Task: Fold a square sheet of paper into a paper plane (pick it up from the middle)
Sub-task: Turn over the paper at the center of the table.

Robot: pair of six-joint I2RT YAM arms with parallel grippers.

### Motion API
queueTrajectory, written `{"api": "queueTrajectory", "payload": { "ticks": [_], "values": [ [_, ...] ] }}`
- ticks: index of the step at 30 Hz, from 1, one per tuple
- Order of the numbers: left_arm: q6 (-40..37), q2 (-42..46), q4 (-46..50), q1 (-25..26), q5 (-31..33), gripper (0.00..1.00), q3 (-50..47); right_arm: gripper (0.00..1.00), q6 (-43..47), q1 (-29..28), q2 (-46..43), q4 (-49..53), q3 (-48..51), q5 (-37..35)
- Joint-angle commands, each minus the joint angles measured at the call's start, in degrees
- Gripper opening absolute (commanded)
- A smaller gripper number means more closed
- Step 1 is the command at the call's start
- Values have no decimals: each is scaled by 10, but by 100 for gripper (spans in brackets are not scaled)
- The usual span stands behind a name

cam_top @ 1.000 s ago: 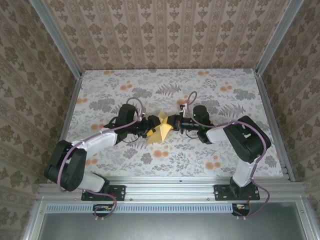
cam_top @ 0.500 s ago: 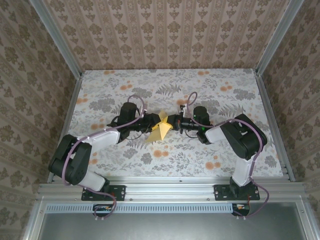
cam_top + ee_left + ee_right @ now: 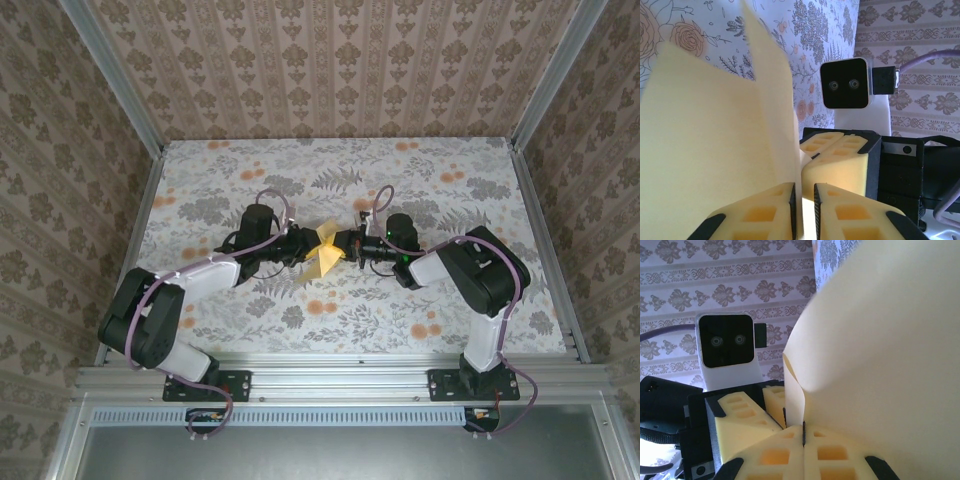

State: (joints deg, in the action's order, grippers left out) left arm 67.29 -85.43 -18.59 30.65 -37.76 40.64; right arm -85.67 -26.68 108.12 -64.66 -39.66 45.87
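- Top external view: the left end effector (image 3: pixel 303 250) and the right end effector (image 3: pixel 343 243) meet tip to tip over the middle of the table (image 3: pixel 450 300). We see the sheet of paper (image 3: pixel 325 257) standing in folds between them.
- Left wrist view: the left end effector (image 3: pixel 804 205) is narrow, with a thin slit between its pads. The sheet of paper (image 3: pixel 710 150) rises just left of that slit, its lower edge meeting the left pad. We cannot tell whether it is clamped. The right end effector (image 3: pixel 827 152) faces us just beyond, at the sheet's edge.
- Right wrist view: the right end effector (image 3: pixel 803 445) is pressed together, and a curled fold of the sheet of paper (image 3: pixel 880 365) runs down into the seam between its pads, so it holds the sheet. The left end effector (image 3: pixel 762 407) sits opposite, just beside that fold.
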Motion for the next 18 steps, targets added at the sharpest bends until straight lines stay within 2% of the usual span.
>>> {"api": "queueTrajectory", "payload": {
  "ticks": [1, 9, 13, 18],
  "values": [
    [-12, 10, 6, -2, -17, 17, 4, 2, -4, 2, 9, -40, 1, 2],
    [-13, 8, 7, -5, -17, 9, 0, 17, 2, 7, 0, -31, 11, -2],
    [-8, 7, 7, -6, -9, 8, 0, 38, 35, 15, -30, 25, 26, -4],
    [-2, 9, 8, -9, 5, 8, 2, 54, 111, 27, -104, 173, 48, -19]
  ]
}}
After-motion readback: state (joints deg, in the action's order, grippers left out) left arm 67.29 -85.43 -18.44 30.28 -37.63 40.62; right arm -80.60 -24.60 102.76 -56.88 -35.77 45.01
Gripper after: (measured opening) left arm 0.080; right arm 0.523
